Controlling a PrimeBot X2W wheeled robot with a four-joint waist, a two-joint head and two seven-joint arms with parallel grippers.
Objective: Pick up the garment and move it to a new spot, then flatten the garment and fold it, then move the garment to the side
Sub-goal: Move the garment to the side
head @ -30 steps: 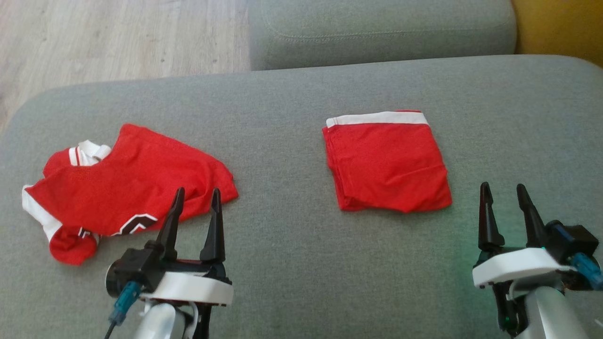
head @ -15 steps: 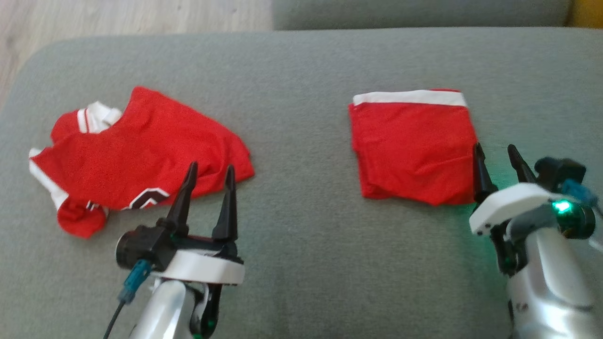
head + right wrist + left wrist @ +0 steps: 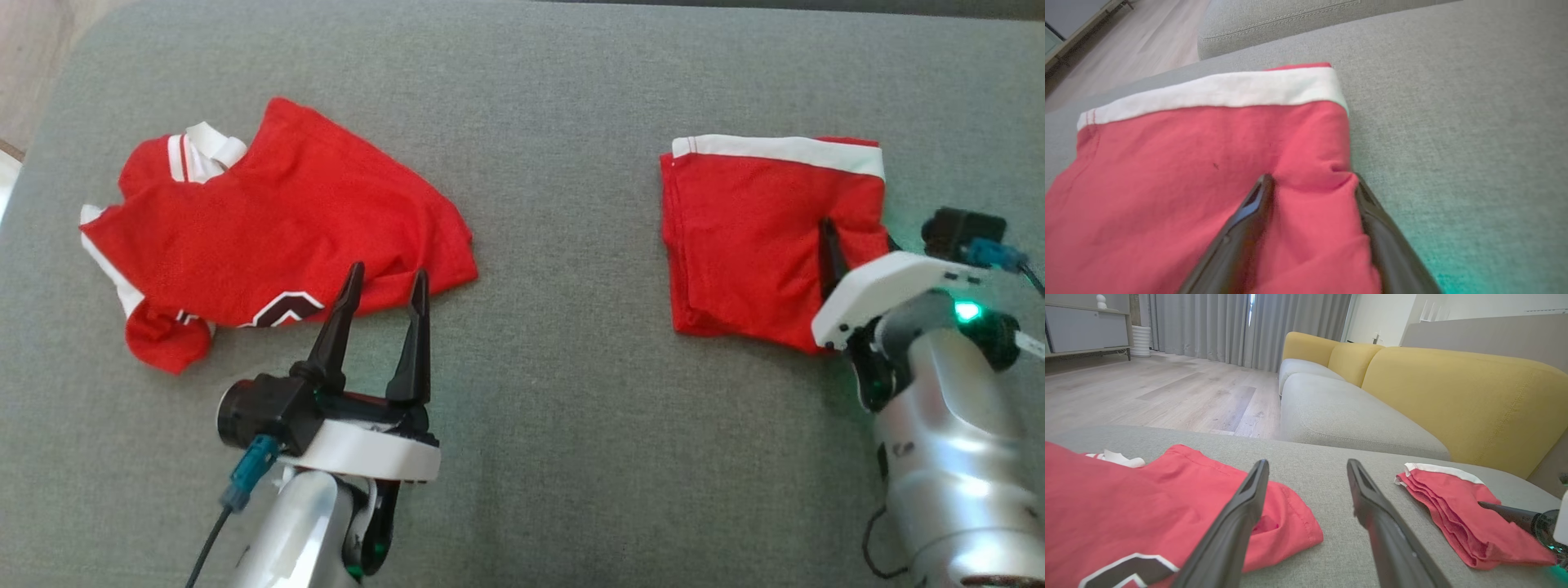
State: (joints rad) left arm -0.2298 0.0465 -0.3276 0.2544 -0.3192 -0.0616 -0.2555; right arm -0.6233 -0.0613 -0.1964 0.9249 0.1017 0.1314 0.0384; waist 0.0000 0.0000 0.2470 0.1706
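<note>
Folding is judged done: the folded red garment with a white band (image 3: 759,237) lies as a neat square on the right of the grey fabric sofa cushion (image 3: 555,367). What looks left is moving it aside. The right gripper (image 3: 1310,181) is set over the garment's right edge, jaws spread wide with a ridge of cloth between them, not yet pinched. The left gripper (image 3: 385,278) is held released and empty, fingertips over the near hem of a crumpled red jersey with white trim (image 3: 277,220), which lies unflattened at left. No container is used; both garments lie straight on the cushion.
</note>
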